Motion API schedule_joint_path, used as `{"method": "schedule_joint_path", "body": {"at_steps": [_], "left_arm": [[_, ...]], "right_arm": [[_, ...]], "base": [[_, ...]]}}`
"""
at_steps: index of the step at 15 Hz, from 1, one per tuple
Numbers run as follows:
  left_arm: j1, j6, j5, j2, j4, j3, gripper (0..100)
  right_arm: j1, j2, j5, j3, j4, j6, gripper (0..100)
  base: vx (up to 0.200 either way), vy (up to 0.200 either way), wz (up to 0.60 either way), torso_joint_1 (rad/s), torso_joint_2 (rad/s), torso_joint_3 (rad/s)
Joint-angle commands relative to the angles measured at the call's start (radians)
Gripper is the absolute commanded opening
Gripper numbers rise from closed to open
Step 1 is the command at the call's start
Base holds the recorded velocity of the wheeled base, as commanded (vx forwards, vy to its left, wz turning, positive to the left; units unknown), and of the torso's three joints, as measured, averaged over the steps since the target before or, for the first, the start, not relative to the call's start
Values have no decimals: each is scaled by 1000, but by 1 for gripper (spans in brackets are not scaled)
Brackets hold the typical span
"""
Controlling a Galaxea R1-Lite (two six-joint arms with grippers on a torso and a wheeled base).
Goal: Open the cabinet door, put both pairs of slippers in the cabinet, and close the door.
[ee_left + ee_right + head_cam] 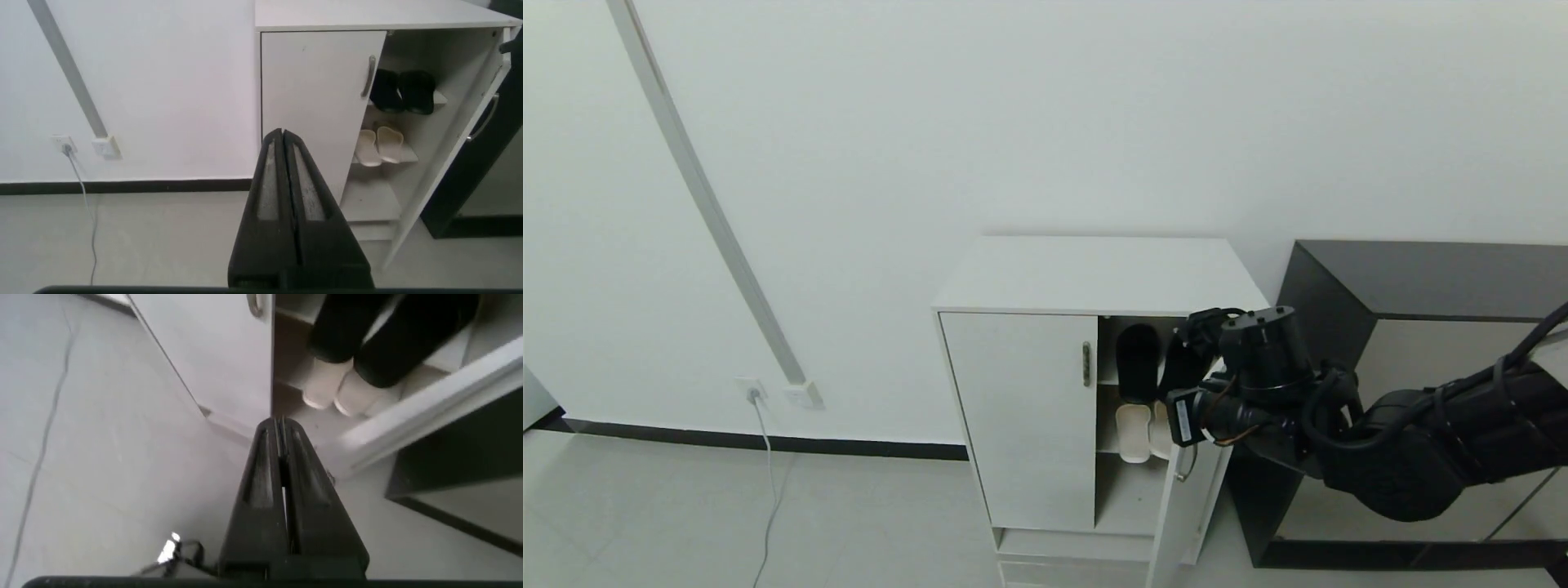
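Both pairs lie inside the cabinet (1094, 278): the black slippers (1137, 363) on the upper shelf and the white slippers (1131, 433) on the shelf below, so closing looks like the step in hand. The right hand (279, 425), fingers pressed together and empty, hangs near the open door (1180, 523). The left hand (283, 135) is likewise closed and empty. It is probably best to push the door's outer face near its free edge and follow the swing until it sits flush.

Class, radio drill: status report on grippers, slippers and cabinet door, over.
Left gripper and right gripper shut, empty. Black slipper pair on upper shelf, white slipper pair below, inside white two-door cabinet. Right door open, right gripper near its top.
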Motion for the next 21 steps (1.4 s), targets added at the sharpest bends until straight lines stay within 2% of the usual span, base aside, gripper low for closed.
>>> {"method": "schedule_joint_path", "body": {"at_steps": [1,3,8,12,18,21], "left_arm": [[0,0,0,0,0,0,0],[0,0,0,0,0,0,0],[0,0,0,0,0,0,0],[0,-2,2,0,0,0,0],[0,-2,0,0,0,0,0],[0,-2,2,0,0,0,0]], "right_arm": [[-37,-91,0,-3,108,-16,0],[-49,-131,-1,-3,240,-42,0],[-52,-119,-24,19,310,-74,0],[-54,-105,-27,16,355,-77,0],[-54,-21,-27,-6,324,-70,0],[-54,13,-26,-9,250,-67,0]], "base": [[0,0,0,0,0,0],[100,0,0,1,-1,-1],[200,0,0,0,-2,3],[0,0,0,0,0,0],[0,0,0,0,0,0],[0,0,0,0,0,0]]}}
